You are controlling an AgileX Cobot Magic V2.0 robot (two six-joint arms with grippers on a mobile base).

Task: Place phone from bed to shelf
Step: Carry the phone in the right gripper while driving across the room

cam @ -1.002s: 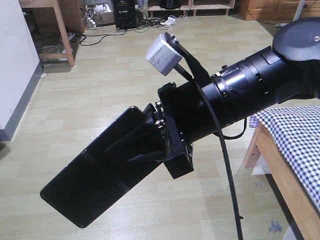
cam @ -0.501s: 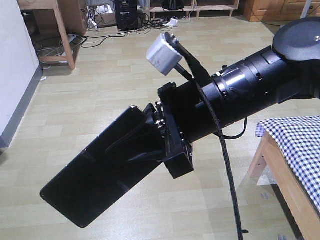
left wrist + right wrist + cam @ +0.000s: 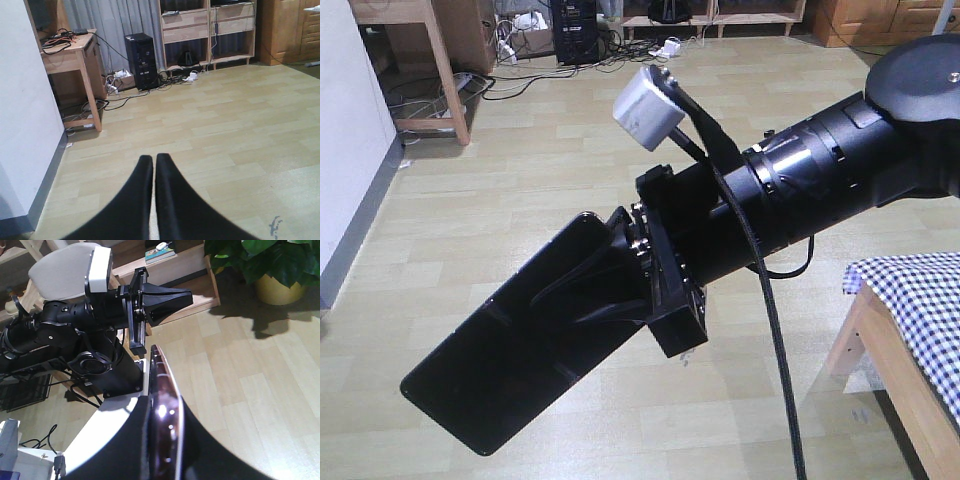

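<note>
Front view: the right claw (image 3: 555, 300) pinches the phone (image 3: 480, 390) above the floor. The bed (image 3: 910, 290) corner has slid further right than before.
Left wrist view: the left claw (image 3: 153, 162) is pressed together.
Right wrist view: the phone stands edge-on between the right claw's fingers.

Bed (image 3: 905, 285) slid further right in frame; shelf (image 3: 750, 18) at top edge lower, apparently nearer

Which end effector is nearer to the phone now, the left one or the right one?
Right. The right end effector grips the phone itself; the left end effector is shut, empty and clear of the phone.
</note>
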